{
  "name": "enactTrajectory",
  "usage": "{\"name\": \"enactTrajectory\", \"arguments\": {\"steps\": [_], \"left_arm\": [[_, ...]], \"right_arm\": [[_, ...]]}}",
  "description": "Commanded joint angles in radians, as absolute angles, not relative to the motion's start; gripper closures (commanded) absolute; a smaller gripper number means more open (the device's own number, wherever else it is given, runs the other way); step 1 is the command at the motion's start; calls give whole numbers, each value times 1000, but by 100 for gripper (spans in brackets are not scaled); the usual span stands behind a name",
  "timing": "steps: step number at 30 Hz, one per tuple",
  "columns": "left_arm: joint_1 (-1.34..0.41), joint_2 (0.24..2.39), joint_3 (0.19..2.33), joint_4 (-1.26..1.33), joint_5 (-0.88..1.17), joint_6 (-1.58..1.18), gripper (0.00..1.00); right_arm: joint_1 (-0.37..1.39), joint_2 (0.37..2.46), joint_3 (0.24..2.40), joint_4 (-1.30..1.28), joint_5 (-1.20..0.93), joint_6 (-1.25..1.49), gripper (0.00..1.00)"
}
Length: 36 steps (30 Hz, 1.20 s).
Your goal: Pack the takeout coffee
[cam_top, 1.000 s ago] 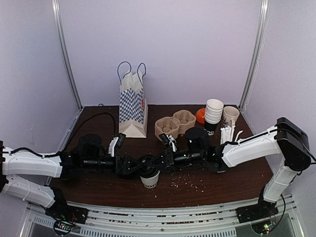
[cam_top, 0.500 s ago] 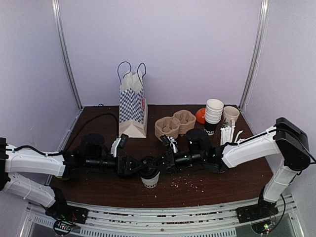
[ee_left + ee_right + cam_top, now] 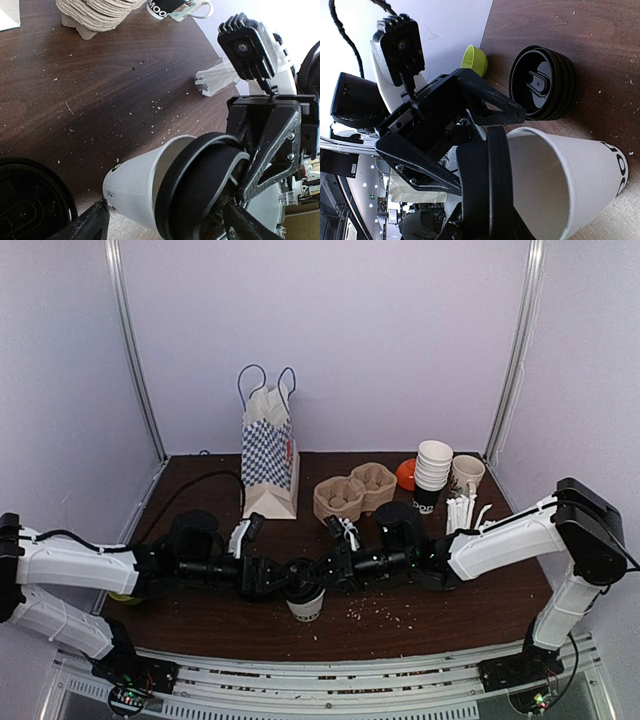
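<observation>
A white paper cup (image 3: 305, 604) stands near the table's front, between the two grippers. In the left wrist view the cup (image 3: 132, 182) has a black lid (image 3: 200, 187) tilted against its rim. My right gripper (image 3: 322, 572) is shut on that lid (image 3: 487, 175), which sits edge-on at the cup's (image 3: 570, 185) open mouth. My left gripper (image 3: 283, 580) is open, and its fingers (image 3: 90, 225) straddle the cup's sides with a gap showing. The brown pulp carrier tray (image 3: 355, 492) lies behind, empty.
A blue-and-white checked paper bag (image 3: 270, 455) stands at the back left. A stack of cups (image 3: 433, 468), a mug (image 3: 467, 474), an orange object (image 3: 405, 475) and a glass of straws (image 3: 460, 510) sit at the back right. A pile of black lids (image 3: 545, 90) and a green bowl (image 3: 474, 57) lie near the left arm.
My left arm has reached a little further right toward the cup and its jaws have narrowed slightly. The right gripper and the lid have barely moved.
</observation>
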<state>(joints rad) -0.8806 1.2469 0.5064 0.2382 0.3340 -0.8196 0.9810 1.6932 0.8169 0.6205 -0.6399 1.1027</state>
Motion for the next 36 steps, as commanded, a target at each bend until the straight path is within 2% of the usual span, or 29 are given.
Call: {"name": "enactTrajectory", "arguments": {"steps": [1,7,18,36], "left_arm": [[-884,1258,543,257,344,-801,19],[-884,1274,557,239,344,-791,20],[-884,1290,571,229,345,-781,21],[-884,1292,577,229,348,-774,21]], "right_arm": [[975,1681,816,592,-635,1081,76],[976,1653,821,547,-621,1059,62],[975,1604,865,408,-590,992,48],[967,1519,926,187,-543,918,43]]}}
